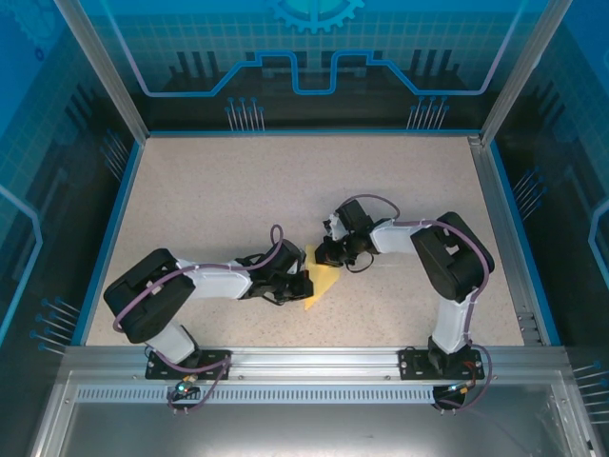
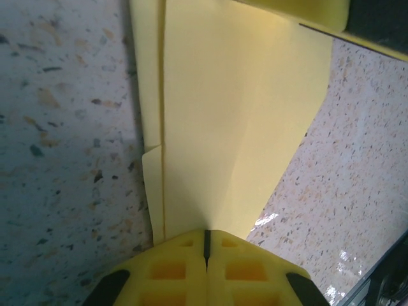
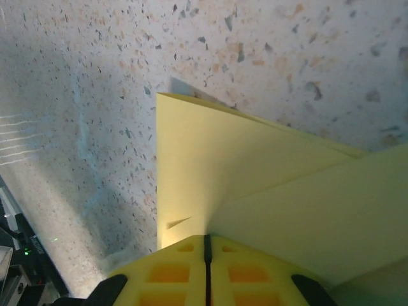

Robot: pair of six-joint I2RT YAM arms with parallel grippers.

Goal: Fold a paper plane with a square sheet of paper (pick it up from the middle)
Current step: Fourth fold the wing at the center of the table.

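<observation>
**A:** Where the left arm ends, what is its two-finger gripper (image 2: 206, 233) with yellow padded tips doing?

**B:** Its fingers are pressed together on the left edge of the thin pale-yellow paper sheet (image 2: 236, 115). That sheet lies folded, with long creases, on the speckled beige table (image 1: 219, 190).

**A:** And on the other side of the sheet?

**B:** The right gripper (image 3: 206, 237) sits at the sheet's far end, its fingers likewise closed on the paper. From the right wrist, one flap slopes up off the lower layer beside the fingertips.
</observation>
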